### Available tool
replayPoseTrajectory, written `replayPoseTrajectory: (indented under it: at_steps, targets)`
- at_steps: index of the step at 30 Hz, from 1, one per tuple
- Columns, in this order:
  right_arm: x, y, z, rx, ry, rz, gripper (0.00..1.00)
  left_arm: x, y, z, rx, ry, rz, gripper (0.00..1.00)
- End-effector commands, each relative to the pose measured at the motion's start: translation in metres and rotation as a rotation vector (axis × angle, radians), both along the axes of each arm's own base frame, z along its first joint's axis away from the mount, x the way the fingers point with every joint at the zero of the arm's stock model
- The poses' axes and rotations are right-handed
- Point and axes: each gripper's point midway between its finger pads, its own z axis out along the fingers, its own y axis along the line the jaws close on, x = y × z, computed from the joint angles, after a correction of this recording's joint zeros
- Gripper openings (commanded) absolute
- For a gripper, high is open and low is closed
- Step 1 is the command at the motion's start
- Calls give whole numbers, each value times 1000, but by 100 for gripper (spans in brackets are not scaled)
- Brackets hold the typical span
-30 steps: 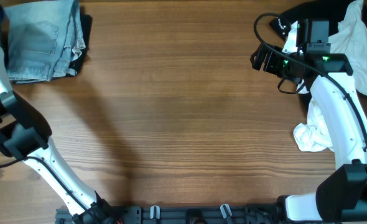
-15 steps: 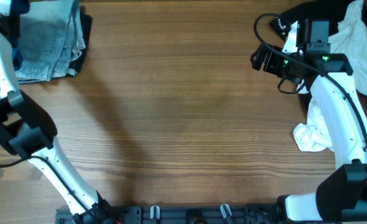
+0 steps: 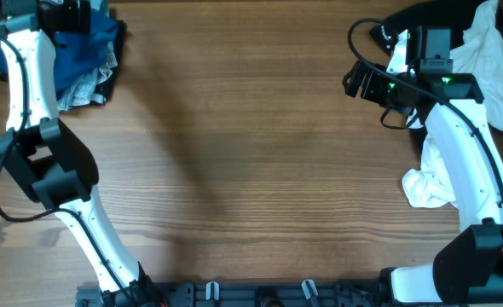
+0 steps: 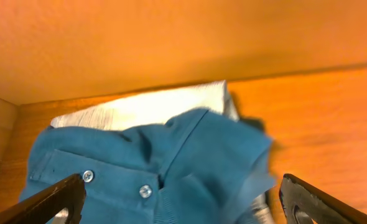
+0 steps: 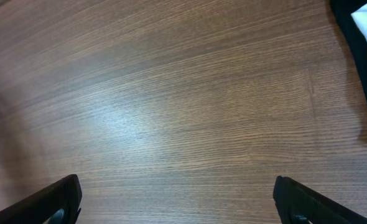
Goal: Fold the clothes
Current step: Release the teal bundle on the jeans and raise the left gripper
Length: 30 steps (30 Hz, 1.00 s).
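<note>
A blue polo shirt (image 3: pixel 85 43) with two buttons (image 4: pixel 171 165) lies on top of the stack of folded clothes (image 3: pixel 85 87) at the table's far left corner. My left gripper (image 4: pixel 183 208) hangs well above it, open, with one finger (image 4: pixel 59 199) on each side and nothing pinched between them. A pale folded garment (image 4: pixel 140 109) shows under the shirt. My right gripper (image 5: pixel 180 205) is open over bare wood, left of the unfolded pile: a white garment (image 3: pixel 486 51) on a black one (image 3: pixel 422 17).
A crumpled white cloth (image 3: pixel 426 188) lies by the right arm's base (image 3: pixel 473 170). A black garment edge (image 5: pixel 357 43) shows at the right wrist view's upper right. The wooden table (image 3: pixel 260 153) spreads between the two arms.
My left gripper has opened and let the blue shirt go; it now covers the jeans on the stack. The left arm swung right and toward the far edge. The right arm stayed still.
</note>
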Motion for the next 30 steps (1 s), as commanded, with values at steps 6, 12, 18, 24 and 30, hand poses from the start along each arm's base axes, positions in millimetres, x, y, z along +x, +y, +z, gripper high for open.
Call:
replayPoseTrajectory:
  at_steps: [6, 12, 18, 24, 30]
  targets:
    - [1, 4, -5, 24, 16, 12, 100, -1, 21, 59, -157, -183, 166, 100]
    - [1, 4, -9, 25, 26, 10, 100, -6, 42, -52, -208, 34, 222, 100]
    - [1, 6, -9, 35, 27, 17, 100, -18, 16, -149, -328, 240, 173, 100]
    - [1, 8, -8, 40, 23, 23, 99, -13, 3, -113, -321, 192, 140, 100]
    - [15, 10, 22, -7, -107, 121, 99, -30, -5, 49, -259, -46, 104, 100]
